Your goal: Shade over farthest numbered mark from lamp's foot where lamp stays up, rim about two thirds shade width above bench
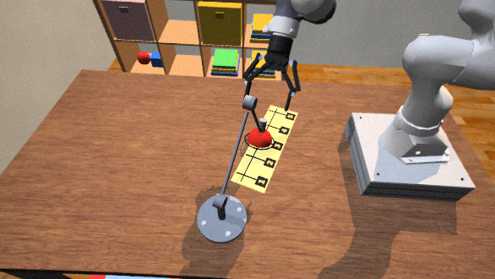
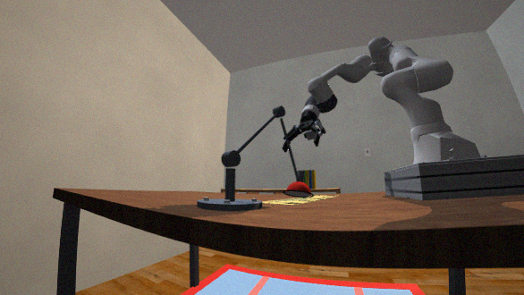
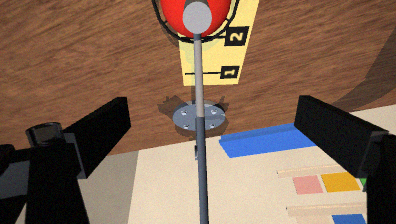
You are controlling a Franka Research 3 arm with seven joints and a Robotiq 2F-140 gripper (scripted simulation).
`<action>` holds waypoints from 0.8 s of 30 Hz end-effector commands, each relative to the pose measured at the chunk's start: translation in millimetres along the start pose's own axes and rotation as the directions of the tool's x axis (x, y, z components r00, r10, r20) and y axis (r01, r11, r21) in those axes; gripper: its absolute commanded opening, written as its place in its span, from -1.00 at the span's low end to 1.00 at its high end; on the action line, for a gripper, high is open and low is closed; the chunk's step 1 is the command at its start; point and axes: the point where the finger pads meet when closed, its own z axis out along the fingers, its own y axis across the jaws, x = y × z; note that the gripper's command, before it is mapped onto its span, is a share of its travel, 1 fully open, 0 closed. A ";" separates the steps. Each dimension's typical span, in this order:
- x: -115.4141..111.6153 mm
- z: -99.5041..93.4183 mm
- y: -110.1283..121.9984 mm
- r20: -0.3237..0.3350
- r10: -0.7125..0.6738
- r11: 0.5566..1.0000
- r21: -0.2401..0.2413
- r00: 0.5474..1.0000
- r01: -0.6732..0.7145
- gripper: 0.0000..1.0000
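The lamp's round grey foot (image 1: 221,220) stands on the wooden bench. Its lower arm rises to a grey elbow joint (image 1: 250,101), and the upper arm drops to the red shade (image 1: 258,137). The shade hangs low over the yellow numbered strip (image 1: 266,148), beside mark 3 (image 1: 277,145), with its rim close to the bench in the side view (image 2: 299,189). My gripper (image 1: 268,99) is open and empty, behind and lower than the elbow. In the wrist view the gripper (image 3: 210,135) has the lamp's rod (image 3: 200,125) running between its wide-spread fingers, untouched.
My arm's grey pedestal (image 1: 405,161) stands at the bench's right side. A wooden shelf (image 1: 190,34) with coloured boxes and a red ball stands behind the bench. A blue and red mat (image 2: 304,282) lies on the floor.
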 end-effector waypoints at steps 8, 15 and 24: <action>0.0 24.1 -2.7 0.000 -0.008 1.000 0.007 1.000 0.008 1.00; 0.1 36.8 -1.1 -0.001 -0.013 1.000 0.002 1.000 0.013 1.00; -0.4 59.5 1.4 0.001 -0.014 1.000 -0.005 1.000 0.014 1.00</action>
